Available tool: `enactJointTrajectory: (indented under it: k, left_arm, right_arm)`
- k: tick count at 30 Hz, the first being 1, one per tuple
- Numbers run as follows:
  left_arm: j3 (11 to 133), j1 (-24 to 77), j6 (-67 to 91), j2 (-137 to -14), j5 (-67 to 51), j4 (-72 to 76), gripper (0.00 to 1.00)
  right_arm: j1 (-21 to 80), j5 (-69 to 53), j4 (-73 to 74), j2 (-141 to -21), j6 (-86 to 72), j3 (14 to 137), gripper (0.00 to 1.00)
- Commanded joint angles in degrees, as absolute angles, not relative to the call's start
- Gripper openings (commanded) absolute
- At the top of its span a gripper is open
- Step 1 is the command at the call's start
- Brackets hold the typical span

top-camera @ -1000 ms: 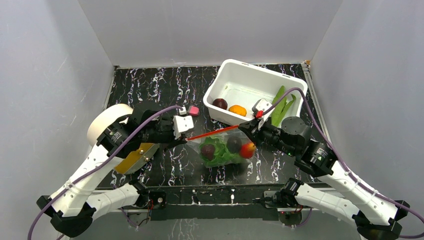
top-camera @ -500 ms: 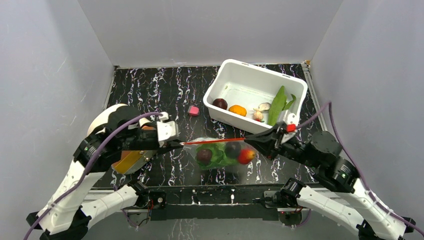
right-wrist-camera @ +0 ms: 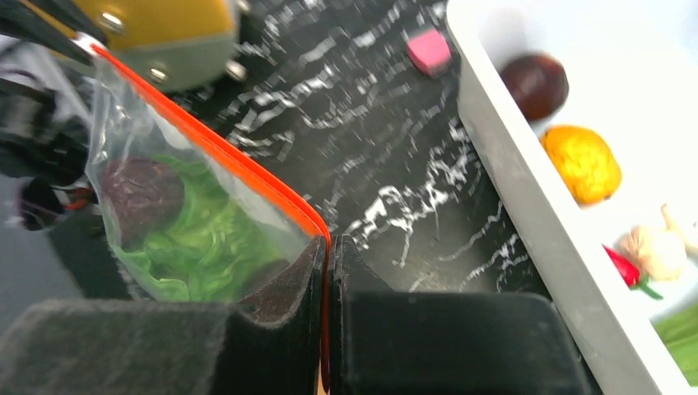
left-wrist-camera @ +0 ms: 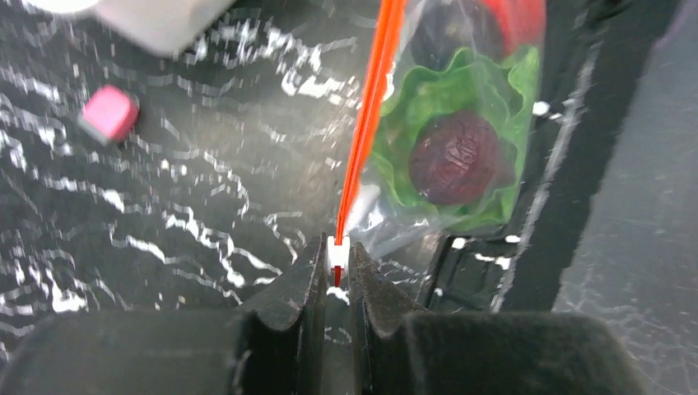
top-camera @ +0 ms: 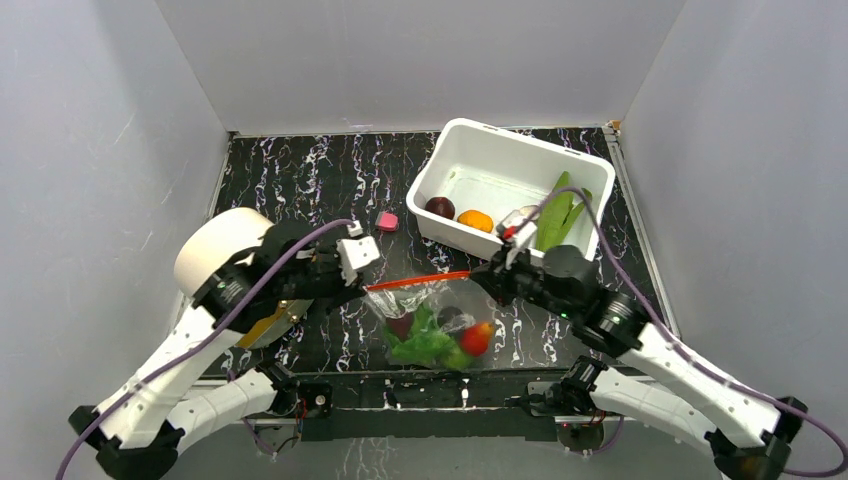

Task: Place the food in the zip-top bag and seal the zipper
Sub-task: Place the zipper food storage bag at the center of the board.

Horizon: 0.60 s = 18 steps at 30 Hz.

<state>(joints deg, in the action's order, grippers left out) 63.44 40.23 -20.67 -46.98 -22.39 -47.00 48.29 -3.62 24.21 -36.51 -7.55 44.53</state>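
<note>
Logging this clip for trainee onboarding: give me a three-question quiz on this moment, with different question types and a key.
1. True or false: the left gripper and right gripper both pinch the zipper.
2. Which lies in the white tub? A) orange piece B) red tomato C) cabbage
3. What small thing lies on the table outside bag and tub?
Key: 1 true; 2 A; 3 the pink block.
</note>
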Motion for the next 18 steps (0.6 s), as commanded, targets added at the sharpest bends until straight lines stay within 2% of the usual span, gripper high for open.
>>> enactJointTrajectory:
  k: [1, 6, 7, 9, 15, 17, 18]
  left_arm:
    - [59.16, 39.81, -18.93, -49.85, -8.32, -44.11, 0.00]
    - [53.79, 39.62, -17.63, -52.27, 1.37, -40.45, 0.00]
    - [53.31, 39.57, -16.83, -52.74, 2.79, -40.09, 0.00]
    - [52.90, 39.49, -16.32, -53.59, 3.90, -39.70, 0.00]
    - [51.34, 39.28, -15.61, -53.26, 4.51, -36.98, 0.00]
    - [51.11, 39.29, -15.68, -53.43, 4.74, -36.05, 0.03]
    - [51.06, 39.28, -15.77, -53.56, 4.58, -35.50, 0.06]
  right_arm:
    - [47.66, 4.56, 14.59, -43.52, -5.10, 42.28, 0.00]
    - [45.21, 2.65, 6.48, -53.35, -1.51, 41.77, 0.00]
    - [44.10, 1.86, 5.53, -55.36, -1.34, 42.35, 0.03]
    - [41.79, 0.49, 4.31, -59.30, -1.38, 43.59, 0.14]
    - [37.76, -1.60, 2.84, -61.76, -2.35, 47.04, 0.65]
    - [37.62, -1.93, 2.73, -60.93, -2.51, 47.94, 0.75]
    - [37.55, -2.15, 2.92, -60.32, -2.63, 48.49, 0.76]
